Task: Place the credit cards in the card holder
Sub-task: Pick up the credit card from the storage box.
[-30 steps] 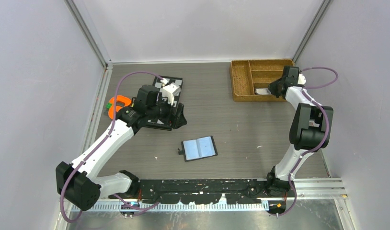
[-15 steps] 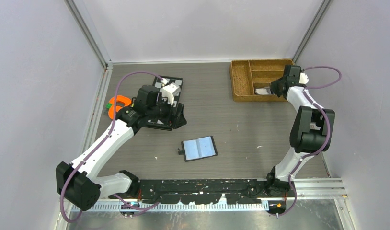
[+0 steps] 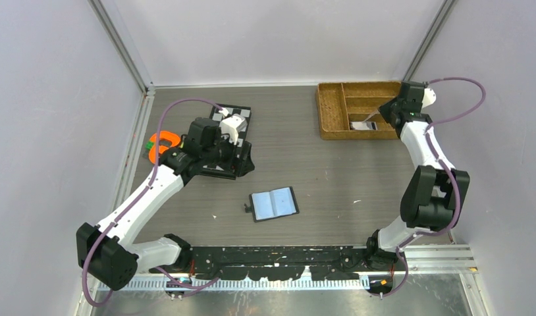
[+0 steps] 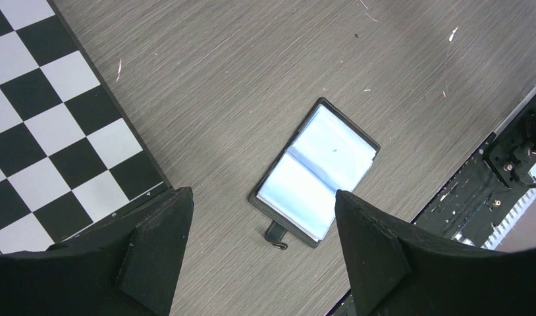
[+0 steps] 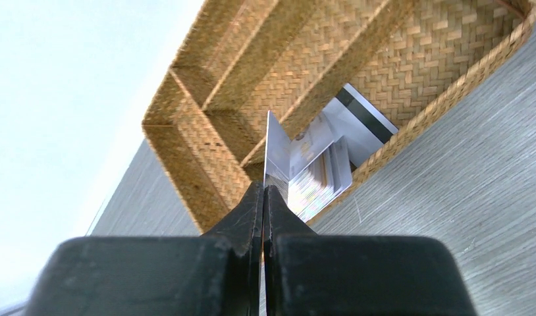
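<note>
**At the tray, one card pinched by the right arm**

Over the tray's right end, the right gripper (image 3: 388, 114) stood further back and to the right than half a second before; its elbow had swung lower and out toward the right wall, and its cable (image 3: 473, 99) looped wider. The left arm, the wallet and the chessboard had not shifted.

The table (image 3: 318, 171) was grey wood-grain, flecked with small white scraps; pale walls (image 3: 272, 39) closed it in on three sides, with metal posts in the far corners. An orange ring (image 3: 164, 143) lay near the left edge, beside the chessboard (image 3: 241, 116).

The tray (image 3: 330, 112) was brown and woven, with dividers; loose cards (image 3: 363, 124) lay overlapping in its near right compartment, one showing a dark stripe in the right wrist view (image 5: 364, 115).

The right gripper's fingers (image 5: 249, 210) were pressed together on a single pale card (image 5: 276, 155), held upright and edge-on to that camera. The left gripper (image 4: 262, 193) hung with its fingers spread wide and nothing between them, at the chessboard's near edge. The wallet (image 3: 274, 204) lay open and flat mid-table, bluish pockets up, strap toward the left, well apart from the tray.
</note>
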Controlling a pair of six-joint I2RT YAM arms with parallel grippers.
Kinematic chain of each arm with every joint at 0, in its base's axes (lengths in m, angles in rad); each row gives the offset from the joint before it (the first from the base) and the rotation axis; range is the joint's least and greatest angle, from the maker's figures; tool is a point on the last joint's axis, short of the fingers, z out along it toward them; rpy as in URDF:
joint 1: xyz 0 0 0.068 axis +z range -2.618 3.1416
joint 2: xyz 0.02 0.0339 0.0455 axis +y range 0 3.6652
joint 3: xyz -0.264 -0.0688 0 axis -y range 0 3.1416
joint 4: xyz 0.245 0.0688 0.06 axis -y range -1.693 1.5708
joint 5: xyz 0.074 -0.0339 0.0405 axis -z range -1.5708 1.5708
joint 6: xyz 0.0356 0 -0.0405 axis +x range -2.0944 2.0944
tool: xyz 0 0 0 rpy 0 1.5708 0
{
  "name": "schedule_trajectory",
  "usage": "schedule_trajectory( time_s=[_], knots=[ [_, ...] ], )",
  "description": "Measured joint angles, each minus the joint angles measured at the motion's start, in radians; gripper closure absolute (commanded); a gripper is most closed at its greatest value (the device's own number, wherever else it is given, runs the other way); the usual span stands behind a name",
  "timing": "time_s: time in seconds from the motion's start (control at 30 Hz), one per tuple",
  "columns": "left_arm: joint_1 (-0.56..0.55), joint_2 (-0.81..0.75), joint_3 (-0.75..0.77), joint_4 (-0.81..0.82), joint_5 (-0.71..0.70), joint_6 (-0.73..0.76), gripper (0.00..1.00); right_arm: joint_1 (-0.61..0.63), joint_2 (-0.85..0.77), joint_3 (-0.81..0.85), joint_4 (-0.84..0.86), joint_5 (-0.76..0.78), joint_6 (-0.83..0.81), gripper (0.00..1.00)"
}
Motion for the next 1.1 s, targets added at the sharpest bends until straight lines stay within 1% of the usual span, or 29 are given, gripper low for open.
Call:
schedule_trajectory(
  time_s=[0.1,0.3,0.57,0.77,0.9,1.1],
  knots=[
    [0.000,-0.005,-0.003,-0.001,-0.006,0.000,0.19,0.000,-0.064,-0.002,-0.006,-0.013,-0.023,1.00],
    [0.000,-0.018,-0.009,0.000,-0.012,-0.001,0.19,0.002,-0.183,-0.030,-0.012,-0.089,-0.060,1.00],
    [0.000,-0.022,-0.011,0.002,-0.011,-0.002,0.19,0.042,-0.194,-0.050,-0.025,-0.227,-0.093,1.00],
    [0.000,-0.021,-0.012,0.003,0.001,-0.010,0.19,0.138,-0.194,-0.051,-0.024,-0.311,-0.104,1.00],
    [0.000,-0.021,-0.013,0.009,0.028,-0.034,0.19,0.243,-0.194,-0.062,-0.016,-0.366,-0.111,0.99],
    [0.000,-0.036,-0.043,0.067,0.095,-0.110,0.19,0.380,-0.194,-0.122,0.000,-0.497,-0.122,0.99]
  ],
)
